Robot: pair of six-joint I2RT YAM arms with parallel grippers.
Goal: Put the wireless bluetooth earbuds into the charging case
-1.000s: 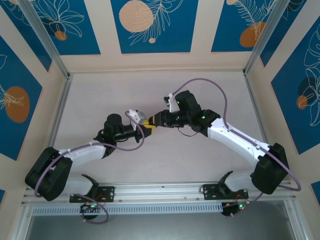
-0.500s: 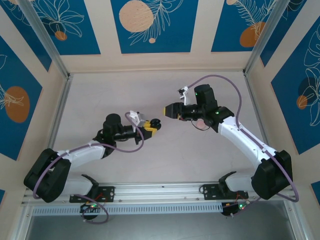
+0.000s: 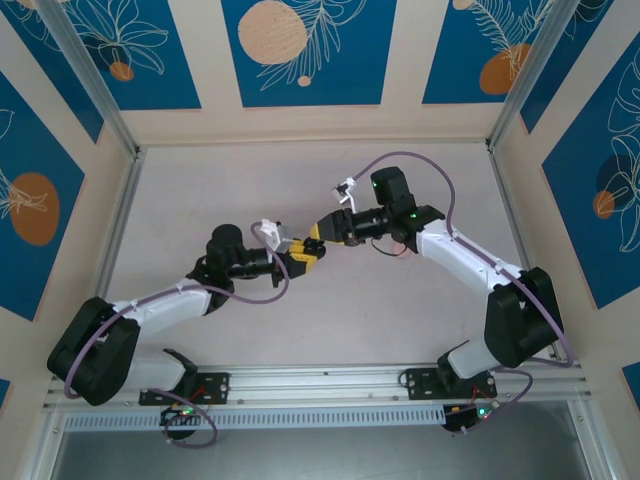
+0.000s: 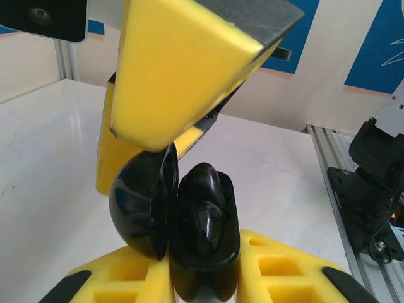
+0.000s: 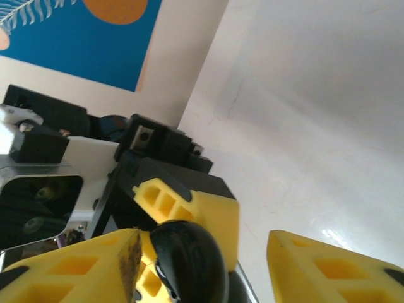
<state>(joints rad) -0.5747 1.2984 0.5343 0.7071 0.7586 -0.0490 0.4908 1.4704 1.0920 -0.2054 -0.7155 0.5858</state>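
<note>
My left gripper is shut on a glossy black charging case, held upright above the table with its lid swung open to the left. A black earbud sits in the case's well. My right gripper is open and reaches over the case from the right. The lid stands between its yellow fingers, close to the left one, with a clear gap to the right one. In the top view the two grippers meet at mid-table, left and right. One right finger hangs just above the lid.
A small pale pink object lies on the white table under the right forearm. Aluminium rails and patterned blue walls border the table on three sides. The arm bases stand along the near edge.
The right gripper was shut at the case, pulled away to the right and opened, then came back over the lid. The left gripper kept holding the case almost in place.
</note>
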